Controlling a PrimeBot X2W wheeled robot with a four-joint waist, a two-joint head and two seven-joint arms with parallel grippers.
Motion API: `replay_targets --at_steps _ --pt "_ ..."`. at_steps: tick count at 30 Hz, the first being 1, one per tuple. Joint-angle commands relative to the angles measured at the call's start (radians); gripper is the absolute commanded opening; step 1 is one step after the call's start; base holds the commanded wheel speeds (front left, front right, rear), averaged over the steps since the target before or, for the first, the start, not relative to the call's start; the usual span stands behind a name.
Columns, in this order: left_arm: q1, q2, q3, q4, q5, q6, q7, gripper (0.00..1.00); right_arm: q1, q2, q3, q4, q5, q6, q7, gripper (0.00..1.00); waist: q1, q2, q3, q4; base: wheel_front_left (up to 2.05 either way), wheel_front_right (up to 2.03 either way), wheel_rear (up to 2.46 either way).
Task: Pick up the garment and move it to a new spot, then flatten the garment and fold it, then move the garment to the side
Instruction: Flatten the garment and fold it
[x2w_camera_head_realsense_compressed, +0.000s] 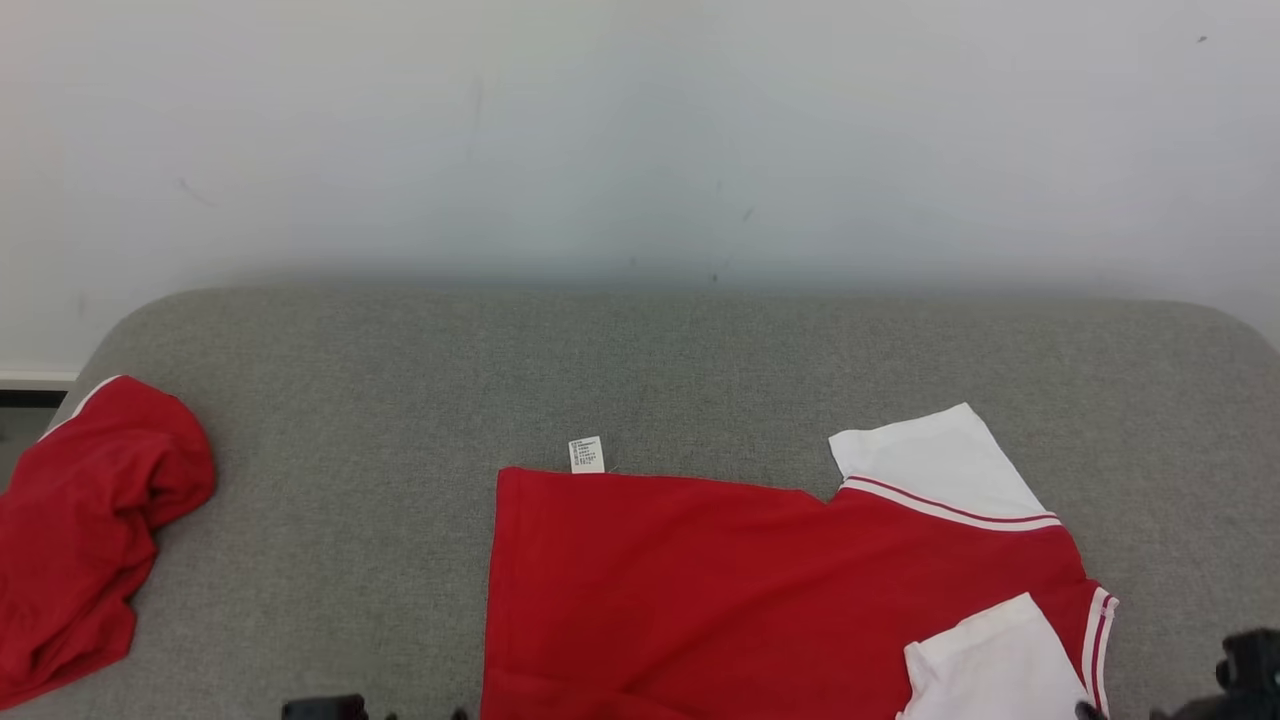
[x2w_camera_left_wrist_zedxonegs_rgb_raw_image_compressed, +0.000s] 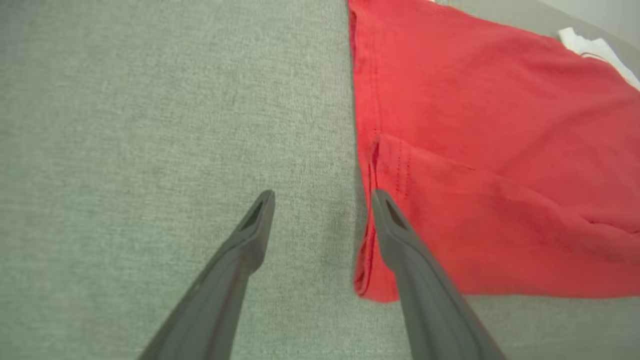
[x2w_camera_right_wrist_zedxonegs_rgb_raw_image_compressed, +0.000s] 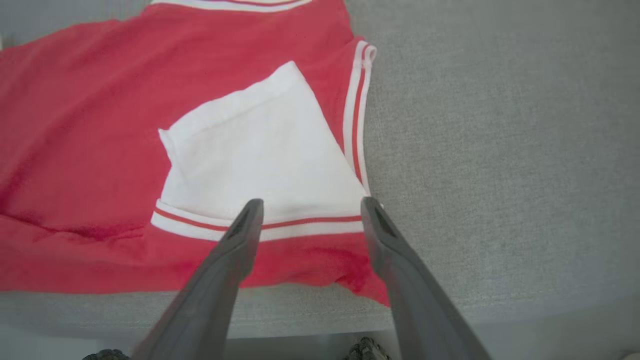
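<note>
So the biggest thing here is the plain white wall (x2w_camera_head_realsense_compressed: 640, 130) across the back, and below it a grey fabric-covered worktop (x2w_camera_head_realsense_compressed: 400, 400) with rounded far corners. The garment (x2w_camera_head_realsense_compressed: 700, 590), a red shirt with white sleeves, lies spread out on the worktop at the lower middle to right of the head view, running off the near edge of that view. It looks pretty flat, with a shallow fold along the near side in both wrist views. Way off at the left edge of the worktop sits a second red piece (x2w_camera_head_realsense_compressed: 80, 530), all bunched up and well apart from the shirt. One white sleeve (x2w_camera_head_realsense_compressed: 930, 455) sticks out at the far side past a red-and-white striped band, and the other sleeve (x2w_camera_head_realsense_compressed: 990, 660) is folded in on top of the red body, just beside the striped collar edge. The left gripper (x2w_camera_left_wrist_zedxonegs_rgb_raw_image_compressed: 322, 195) has its jaws wide apart with nothing in them, one finger over bare grey fabric and the other right over the shirt's hem edge. The right gripper (x2w_camera_right_wrist_zedxonegs_rgb_raw_image_compressed: 311, 202) is also spread wide and empty, straddling the striped cuff of the folded-in sleeve. Can't tell if either one's tips actually touch the cloth. A little white label (x2w_camera_head_realsense_compressed: 586, 455) pokes out from the shirt's far edge onto the grey.
</note>
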Motion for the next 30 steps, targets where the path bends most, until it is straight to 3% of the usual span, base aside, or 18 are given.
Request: replay_targets --at_steps 1,9,16,22,30 --pt "-0.04 0.002 0.003 -0.007 0.011 0.004 0.007 1.0 -0.049 -0.024 0.011 -0.013 0.004 -0.002 0.011 1.0 0.0001 0.0 0.006 0.001 0.0 0.0 0.0" --pt "-0.26 -0.016 -0.044 0.056 0.067 -0.026 0.096 1.0 -0.286 -0.078 0.065 0.039 -0.026 -0.002 0.04 1.0 0.0001 0.0 0.065 0.001 0.0 0.0 0.0" --pt "-0.524 -0.055 -0.096 0.222 0.124 -0.061 0.191 1.0 -0.507 -0.094 0.198 0.129 -0.053 -0.002 0.014 1.0 0.0001 0.0 0.179 -0.032 0.0 0.0 0.0" --pt "-0.667 -0.06 -0.111 0.381 0.159 -0.079 0.206 1.0 -0.624 -0.069 0.274 0.198 -0.036 -0.002 -0.04 1.0 0.0001 0.0 0.246 -0.085 0.0 0.0 0.0" --pt "-0.738 -0.087 -0.097 0.505 0.148 -0.091 0.144 1.0 -0.65 -0.106 0.293 0.243 -0.01 -0.002 -0.096 1.0 0.0001 0.0 0.287 -0.104 0.0 0.0 0.0"
